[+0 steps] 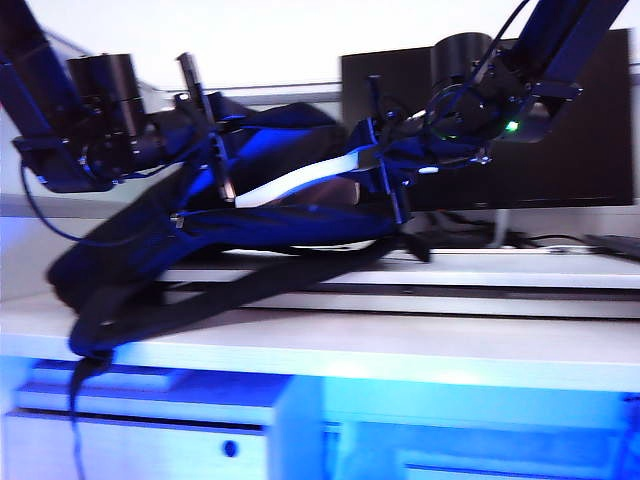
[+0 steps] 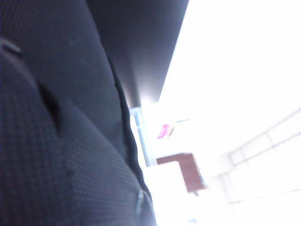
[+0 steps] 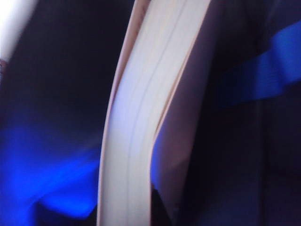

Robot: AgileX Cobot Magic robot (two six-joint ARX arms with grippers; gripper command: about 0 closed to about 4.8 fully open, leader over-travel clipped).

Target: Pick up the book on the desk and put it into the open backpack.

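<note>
Pale book (image 1: 300, 180) is gripped in the right hand (image 1: 385, 160) inside the backpack (image 1: 200, 240); the left hand (image 1: 210, 150) pinches backpack fabric.

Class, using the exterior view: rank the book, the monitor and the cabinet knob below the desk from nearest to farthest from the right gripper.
1. The book: at the right gripper, reaching left into the backpack.
2. The monitor: behind, to the right.
3. The cabinet knob: low, beneath the desk.
</note>
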